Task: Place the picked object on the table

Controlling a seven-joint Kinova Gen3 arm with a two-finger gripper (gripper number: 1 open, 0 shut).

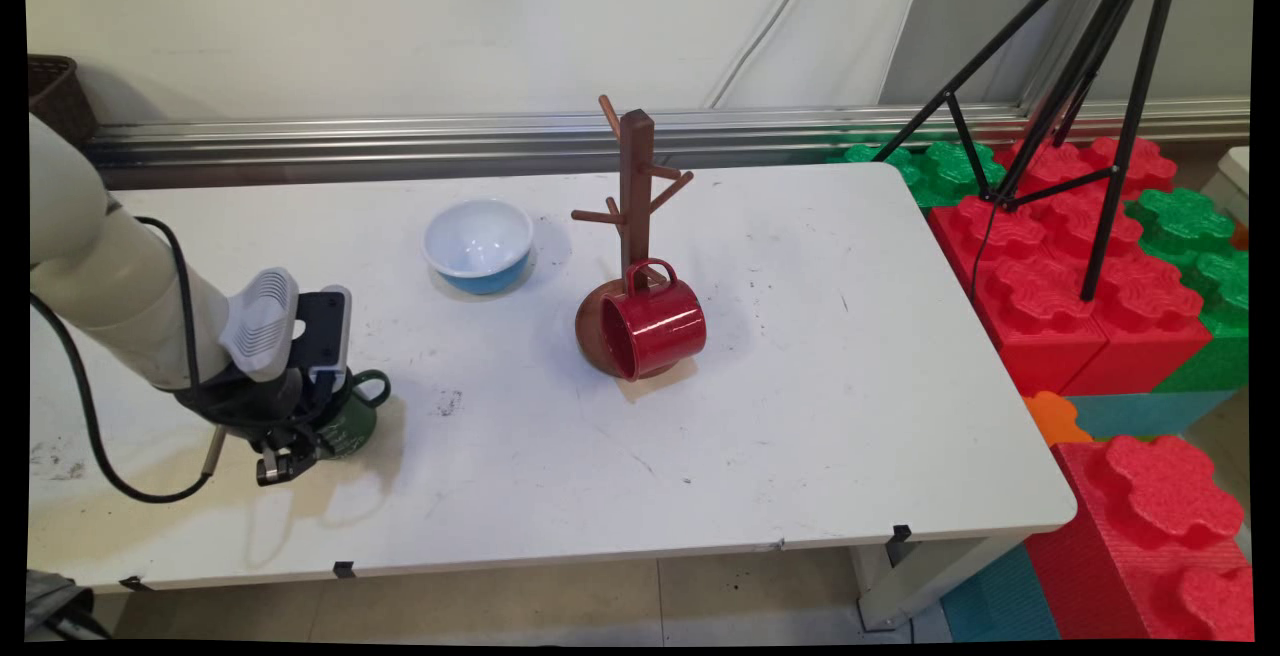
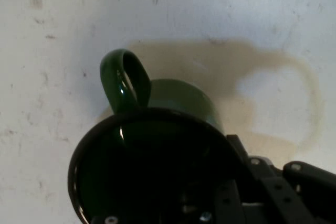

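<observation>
A dark green mug [image 1: 355, 423] sits at the table's left side, its handle pointing right toward the middle. My gripper [image 1: 296, 456] is down over it and shut on the green mug [image 2: 178, 103] at its rim. In the hand view the gripper [image 2: 229, 153] has one finger outside the rim's right side. The other finger is lost in the mug's dark inside. The mug's handle [image 2: 124, 80] points up in that picture. The mug's lower part shows beside the hand in the main view.
A brown wooden mug tree [image 1: 634, 206] stands mid-table, with a red mug [image 1: 652, 328] hanging from it by its handle, low over the base. A white and blue bowl [image 1: 479, 244] sits behind and left of it. Red and green foam blocks [image 1: 1080, 266] and a tripod [image 1: 1090, 106] stand right of the table.
</observation>
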